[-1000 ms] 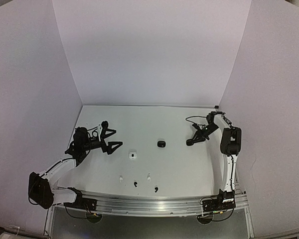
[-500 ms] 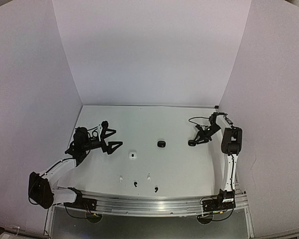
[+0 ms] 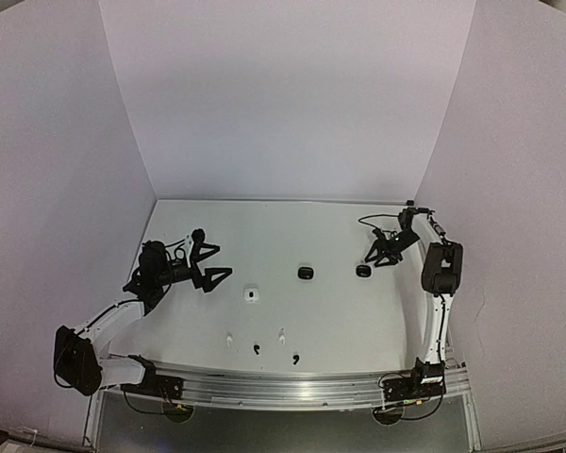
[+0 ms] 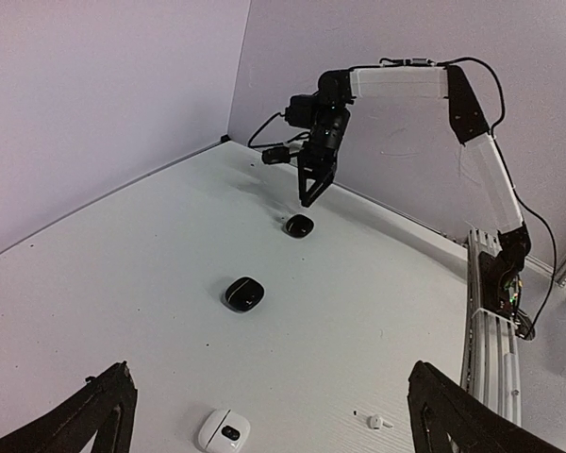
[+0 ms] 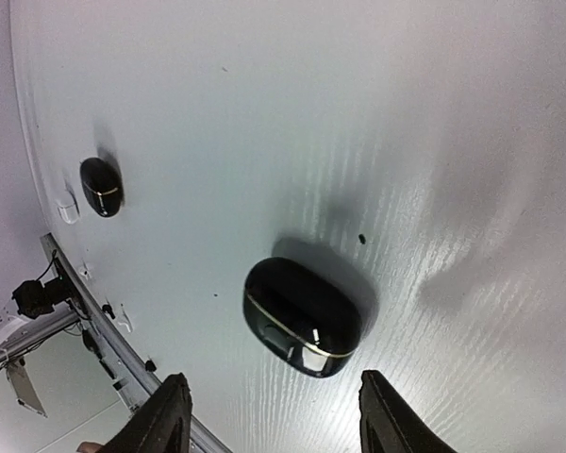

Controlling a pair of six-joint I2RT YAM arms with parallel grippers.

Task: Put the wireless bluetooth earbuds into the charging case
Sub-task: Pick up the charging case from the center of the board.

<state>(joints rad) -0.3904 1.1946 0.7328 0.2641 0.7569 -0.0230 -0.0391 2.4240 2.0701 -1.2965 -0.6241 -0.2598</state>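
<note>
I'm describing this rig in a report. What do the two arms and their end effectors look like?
The left arm and right arm have white links and black joints. A thin black cable runs along the right arm. The left end effector and right end effector are black, with two tapered fingers.

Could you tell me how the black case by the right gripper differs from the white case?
The black case is glossy with a thin pale seam; the white case bears a dark mark on top. The black case lies by the right gripper; the white case lies nearer the left arm. Both are small, rounded and on the table.
</note>
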